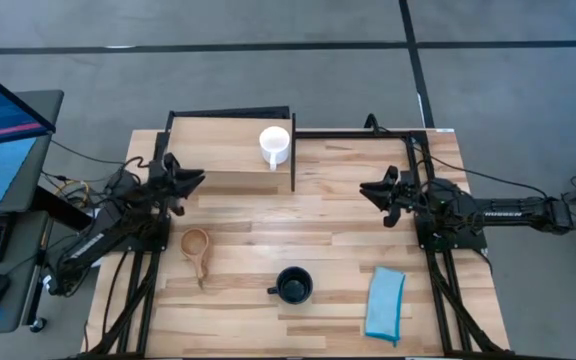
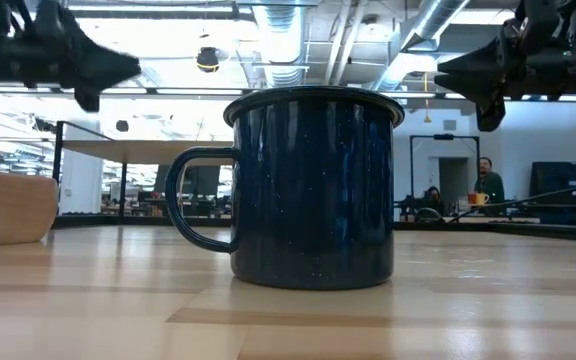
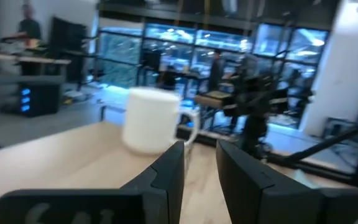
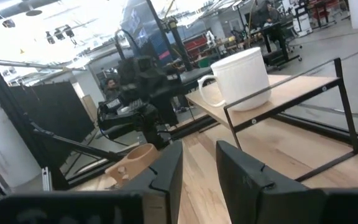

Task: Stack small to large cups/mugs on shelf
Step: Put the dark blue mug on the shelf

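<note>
Your white mug (image 1: 274, 145) stands on the shelf (image 1: 218, 150); navy mug (image 1: 293, 285), wooden cup (image 1: 196, 245) and blue cloth (image 1: 385, 303) sit on the desk (image 1: 338, 210). Left gripper (image 1: 193, 180) and right gripper (image 1: 366, 189) hover empty, fingers slightly spread.

Wooden cup (image 2: 8, 207) (edge-cropped), low view

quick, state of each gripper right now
left gripper: open, holding nothing, at the shelf edge.
right gripper: open, holding nothing, above the table.

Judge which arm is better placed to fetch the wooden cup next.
Left. The wooden cup lies just below the left gripper; the right gripper is across the table.
</note>
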You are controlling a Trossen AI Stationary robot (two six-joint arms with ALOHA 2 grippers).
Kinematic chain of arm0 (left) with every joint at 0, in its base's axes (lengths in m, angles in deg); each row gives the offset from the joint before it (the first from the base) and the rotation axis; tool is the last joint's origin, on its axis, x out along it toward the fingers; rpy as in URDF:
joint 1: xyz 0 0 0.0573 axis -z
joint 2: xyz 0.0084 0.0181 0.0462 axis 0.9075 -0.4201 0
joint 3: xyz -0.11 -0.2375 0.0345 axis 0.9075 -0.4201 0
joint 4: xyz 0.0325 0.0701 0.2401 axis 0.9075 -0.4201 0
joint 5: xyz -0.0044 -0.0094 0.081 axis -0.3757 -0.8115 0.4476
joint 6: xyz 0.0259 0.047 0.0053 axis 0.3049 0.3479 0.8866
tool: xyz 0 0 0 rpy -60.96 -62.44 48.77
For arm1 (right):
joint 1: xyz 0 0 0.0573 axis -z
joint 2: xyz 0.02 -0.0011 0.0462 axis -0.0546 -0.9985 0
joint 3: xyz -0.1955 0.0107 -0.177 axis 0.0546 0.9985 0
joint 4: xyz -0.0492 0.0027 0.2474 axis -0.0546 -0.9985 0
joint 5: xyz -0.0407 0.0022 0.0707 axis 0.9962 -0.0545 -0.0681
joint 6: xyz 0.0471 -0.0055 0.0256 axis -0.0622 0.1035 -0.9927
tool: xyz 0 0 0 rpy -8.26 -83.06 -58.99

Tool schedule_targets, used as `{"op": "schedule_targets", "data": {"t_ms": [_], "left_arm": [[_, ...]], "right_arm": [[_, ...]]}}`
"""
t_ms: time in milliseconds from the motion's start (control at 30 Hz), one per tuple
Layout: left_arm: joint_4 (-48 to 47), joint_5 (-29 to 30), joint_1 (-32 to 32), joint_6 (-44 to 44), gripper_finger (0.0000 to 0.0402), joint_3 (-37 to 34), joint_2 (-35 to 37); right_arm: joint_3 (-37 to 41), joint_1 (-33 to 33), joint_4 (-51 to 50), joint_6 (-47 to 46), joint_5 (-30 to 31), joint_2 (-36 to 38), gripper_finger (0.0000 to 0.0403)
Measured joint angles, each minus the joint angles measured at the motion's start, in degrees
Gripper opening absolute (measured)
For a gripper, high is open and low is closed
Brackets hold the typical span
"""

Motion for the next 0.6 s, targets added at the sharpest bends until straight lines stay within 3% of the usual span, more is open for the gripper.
{"op": "schedule_targets", "data": {"t_ms": [233,600], "left_arm": [[0.1,-7.0,0.0,-3.0,0.0084,5.7,0.0],[-3.6,-9.0,0.0,-1.7,0.0084,10.0,0.0]], "right_arm": [[0.0,0.0,-2.4,0.0,0.0,0.0,0.0118],[0.0,0.0,-2.4,0.0,0.0,0.0,0.0118]]}}
